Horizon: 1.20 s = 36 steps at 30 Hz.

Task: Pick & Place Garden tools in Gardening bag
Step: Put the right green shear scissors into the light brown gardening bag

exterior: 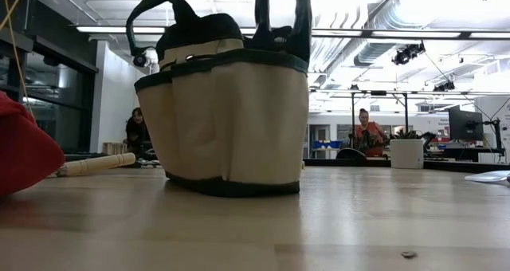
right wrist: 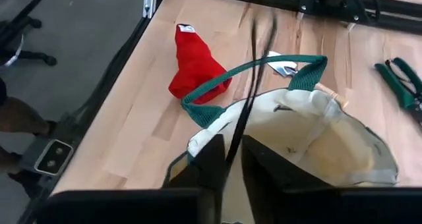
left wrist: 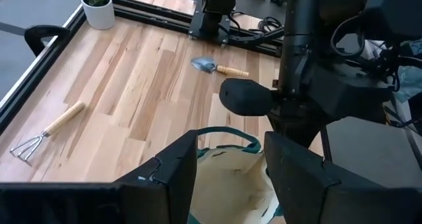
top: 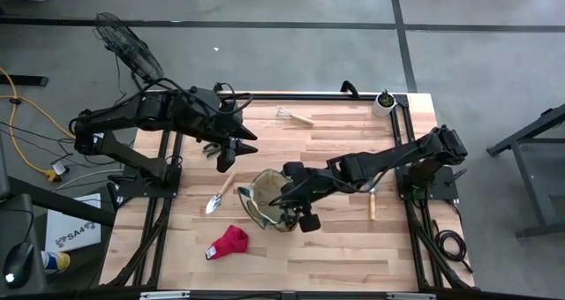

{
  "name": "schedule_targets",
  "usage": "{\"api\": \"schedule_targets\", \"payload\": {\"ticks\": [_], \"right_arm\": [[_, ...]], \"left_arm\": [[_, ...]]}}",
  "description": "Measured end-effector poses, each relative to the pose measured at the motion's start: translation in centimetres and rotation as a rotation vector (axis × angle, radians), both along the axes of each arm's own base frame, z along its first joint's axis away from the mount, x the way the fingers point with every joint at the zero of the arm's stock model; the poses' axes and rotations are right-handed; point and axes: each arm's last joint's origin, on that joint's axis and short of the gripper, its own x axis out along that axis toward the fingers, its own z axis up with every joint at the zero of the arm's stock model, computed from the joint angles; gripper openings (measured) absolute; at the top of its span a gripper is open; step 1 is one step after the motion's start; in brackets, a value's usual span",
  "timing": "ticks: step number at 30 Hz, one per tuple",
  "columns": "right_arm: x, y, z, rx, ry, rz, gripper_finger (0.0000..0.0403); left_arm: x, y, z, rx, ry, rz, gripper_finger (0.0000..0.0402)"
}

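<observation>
Above bag [top: 265,198]: right pincer [top: 291,213]

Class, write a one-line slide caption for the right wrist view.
Right end effector over the open tan bag, a dark thin cable in front of its fingers; red glove and green pruners lie on the table.

Tabletop [top: 335,247], wood. Gardening bag [top: 265,198], centre, open top. Right gripper [top: 300,213] over its rim. Left gripper [top: 231,148] above bare wood. 2 trowels [top: 217,197] [top: 372,203], 1 rake [top: 294,116], red glove [top: 228,243], white pot [top: 383,102] at corner.
</observation>
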Motion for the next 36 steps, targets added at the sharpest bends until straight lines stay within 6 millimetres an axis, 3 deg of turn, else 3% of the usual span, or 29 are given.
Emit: {"api": "schedule_targets", "payload": {"ticks": [8,12,17,23,29,36], "right_arm": [[0.0,0.0,0.0,0.107,0.031,-0.110,0.0165],[-0.6,0.1,0.2,0.196,0.081,-0.184,0.0201],[-2.4,1.1,0.7,0.236,0.163,-0.262,0.0204],[-4.2,3.1,0.2,0.160,0.232,-0.333,0.0198],[-4.5,3.8,0.2,0.091,0.162,-0.435,0.0197],[-4.2,4.1,-0.3,0.130,0.172,-0.469,0.0197]], "left_arm": [[-0.3,0.0,-0.5,-0.009,0.064,-0.015,0.0170],[-0.6,0.0,-0.9,0.008,0.113,-0.026,0.0170],[-0.8,0.0,-1.1,0.028,0.134,-0.041,0.0170],[-0.8,0.0,-1.1,0.063,0.138,-0.065,0.0170],[-0.8,0.0,-1.1,0.080,0.138,-0.077,0.0170],[-0.7,0.0,-1.3,0.092,0.156,-0.087,0.0170]]}}
